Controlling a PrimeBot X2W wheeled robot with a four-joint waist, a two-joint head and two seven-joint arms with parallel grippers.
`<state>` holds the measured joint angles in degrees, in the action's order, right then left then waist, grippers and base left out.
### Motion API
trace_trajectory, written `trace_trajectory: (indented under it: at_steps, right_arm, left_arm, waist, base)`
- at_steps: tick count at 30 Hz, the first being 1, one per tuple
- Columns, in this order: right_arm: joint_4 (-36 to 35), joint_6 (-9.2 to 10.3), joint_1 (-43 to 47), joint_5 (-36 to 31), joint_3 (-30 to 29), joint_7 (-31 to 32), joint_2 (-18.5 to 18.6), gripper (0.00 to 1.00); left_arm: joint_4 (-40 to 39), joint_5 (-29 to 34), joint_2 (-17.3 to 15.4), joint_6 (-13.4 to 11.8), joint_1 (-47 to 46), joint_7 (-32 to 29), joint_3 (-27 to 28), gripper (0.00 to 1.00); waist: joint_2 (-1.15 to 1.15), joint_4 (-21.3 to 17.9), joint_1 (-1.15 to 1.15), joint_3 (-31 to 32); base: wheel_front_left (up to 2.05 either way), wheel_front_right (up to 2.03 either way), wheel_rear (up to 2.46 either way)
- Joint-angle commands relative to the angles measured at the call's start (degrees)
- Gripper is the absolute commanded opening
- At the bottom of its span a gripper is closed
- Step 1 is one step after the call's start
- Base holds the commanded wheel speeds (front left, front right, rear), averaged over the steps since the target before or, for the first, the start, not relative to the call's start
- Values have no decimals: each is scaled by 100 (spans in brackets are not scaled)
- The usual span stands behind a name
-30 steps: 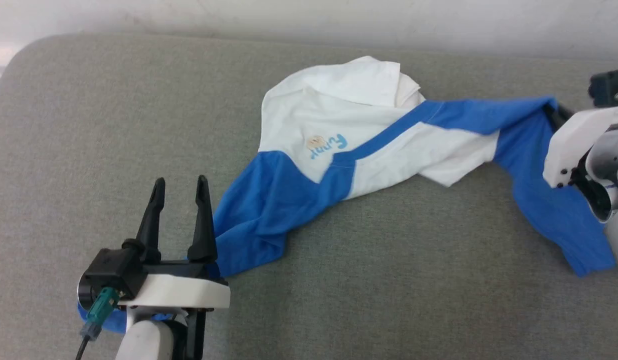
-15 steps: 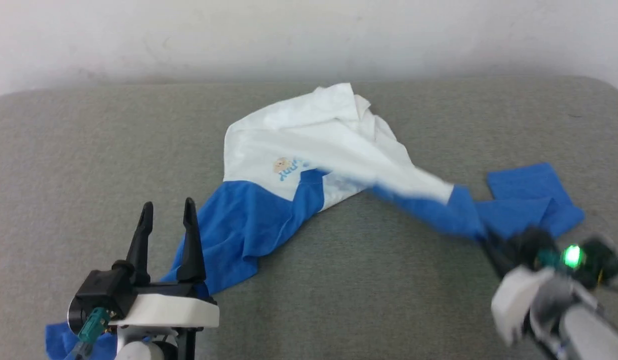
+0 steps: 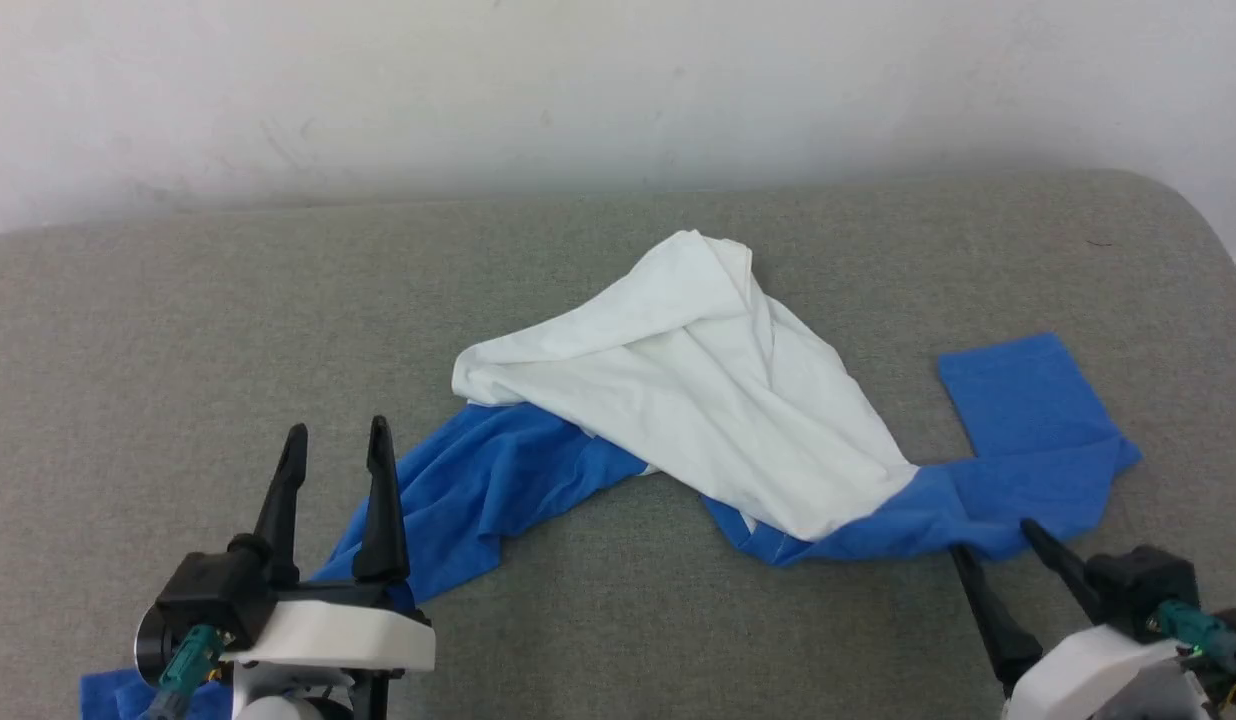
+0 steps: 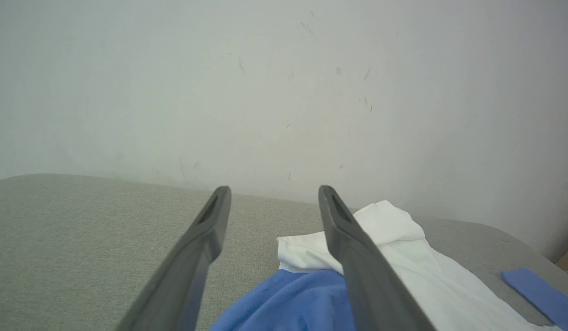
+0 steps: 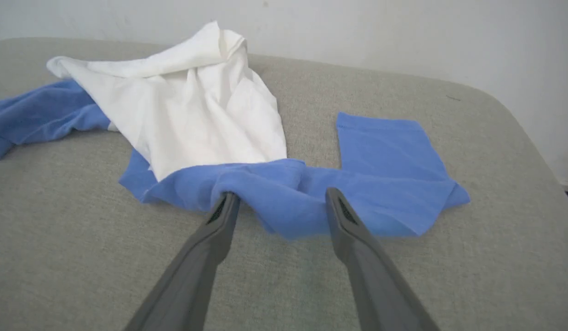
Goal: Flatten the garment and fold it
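Note:
The garment [image 3: 698, 400] lies rumpled on the grey padded surface [image 3: 178, 330], its white body bunched into a peak with the chest lettering hidden. One blue sleeve [image 3: 478, 490] trails to the lower left, passing under my left gripper [image 3: 336, 435], which is open above the cloth. The other blue sleeve [image 3: 1028, 420] lies bent at the right. My right gripper [image 3: 993, 535] is open, its tips at that sleeve's near edge. In the right wrist view the gripper [image 5: 281, 200] has a fold of the blue sleeve [image 5: 380, 151] between its tips. In the left wrist view the open gripper [image 4: 272, 195] points over the garment [image 4: 403, 257].
A pale wall [image 3: 618, 90] rises behind the surface. The surface's rounded right corner [image 3: 1203, 225] is close to the bent sleeve. Bare grey cloth stretches at the left and along the near edge between the two grippers.
The right gripper carried the right sleeve down toward the near edge and let it go. The white body flopped over, hiding the lettering. The head camera also shifted. The left gripper stayed open.

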<state>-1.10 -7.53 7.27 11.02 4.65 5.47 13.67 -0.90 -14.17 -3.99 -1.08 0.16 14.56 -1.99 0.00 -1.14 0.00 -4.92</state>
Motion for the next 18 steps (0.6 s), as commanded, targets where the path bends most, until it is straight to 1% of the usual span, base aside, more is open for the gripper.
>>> trace_trajectory:
  at_steps: [1, 3, 5, 10, 13, 18]
  right_arm:
    - [-120, 4, -41, 69, -41, 37, -40, 100]
    - [-262, 4, -233, 201, -54, 178, -80, 100]
    - [-248, 4, -543, 413, -13, 297, -55, 100]
    - [83, 4, -1397, 743, 238, 768, 159, 100]
    - [622, 4, -2008, 989, 421, 1172, 297, 100]
    - [1811, 4, -3177, 1516, 856, 1743, 445, 100]
  left_arm:
    - [8, -20, -28, -13, 65, -16, 11, 100]
    - [-7, -29, -26, -26, 50, -15, 4, 100]
    - [-2, -39, -19, -14, 4, -14, -41, 100]
    - [45, -61, 0, 17, -164, -1, -151, 100]
    - [61, -75, 16, 45, -280, 11, -230, 100]
    - [98, -100, 50, 105, -540, 31, -394, 100]
  waist:
    - [0, 31, 0, -14]
    - [0, 75, 0, -58]
    - [0, 178, 0, -99]
    - [0, 502, 0, -224]
    - [0, 696, 0, -359]
    - [0, 1018, 0, -680]
  base:
    - [0, 0, 0]
    - [0, 0, 0]
    - [0, 0, 0]
    - [0, 0, 0]
    - [0, 0, 0]
    - [0, 0, 0]
